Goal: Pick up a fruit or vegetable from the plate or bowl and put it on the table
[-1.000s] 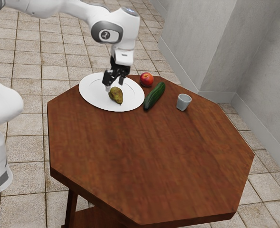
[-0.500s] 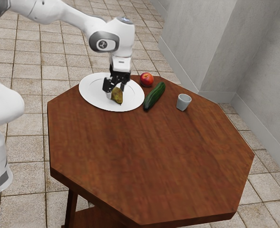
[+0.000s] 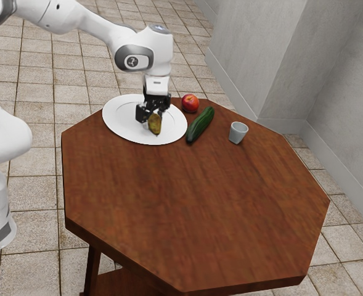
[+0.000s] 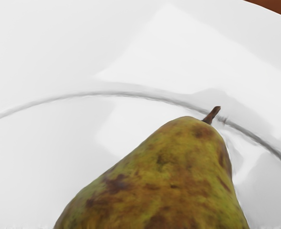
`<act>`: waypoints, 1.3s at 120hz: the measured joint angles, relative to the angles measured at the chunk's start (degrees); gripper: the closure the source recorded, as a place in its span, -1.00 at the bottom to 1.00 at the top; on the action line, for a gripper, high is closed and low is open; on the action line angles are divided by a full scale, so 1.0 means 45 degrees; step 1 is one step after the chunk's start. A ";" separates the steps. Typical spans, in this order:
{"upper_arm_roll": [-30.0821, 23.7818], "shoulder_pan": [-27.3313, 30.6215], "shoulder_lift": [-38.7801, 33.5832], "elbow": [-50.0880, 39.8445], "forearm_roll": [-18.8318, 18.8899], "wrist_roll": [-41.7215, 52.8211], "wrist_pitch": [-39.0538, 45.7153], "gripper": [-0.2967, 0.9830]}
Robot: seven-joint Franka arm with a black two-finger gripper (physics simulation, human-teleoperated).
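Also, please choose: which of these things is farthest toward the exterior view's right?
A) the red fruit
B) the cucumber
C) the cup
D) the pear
C: the cup stands beyond the cucumber on that side, and the red fruit and the pear are farther toward the exterior view's left.

1 mottled green-brown pear [image 4: 171,179], on white plate [image 3: 121,123]

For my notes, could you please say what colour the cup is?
The cup is grey, clearest in the exterior view.
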 joint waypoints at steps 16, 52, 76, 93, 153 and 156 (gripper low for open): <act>0.0089 0.0006 -0.0001 0.0070 0.0019 0.0075 0.0106 -0.03; -0.4266 0.1217 0.1144 0.2832 -0.0747 0.0119 -0.1684 0.00; -0.8494 0.1795 0.2563 0.4757 -0.2384 -0.0331 -0.4277 0.02; -0.9561 0.1622 0.3646 0.5001 -0.3174 -0.0799 -0.5565 0.02; -0.9697 0.1112 0.6097 0.4561 -0.5693 -0.2058 -0.2808 0.02; -0.9639 0.1104 0.6096 0.4516 -0.5774 -0.2113 -0.2551 0.02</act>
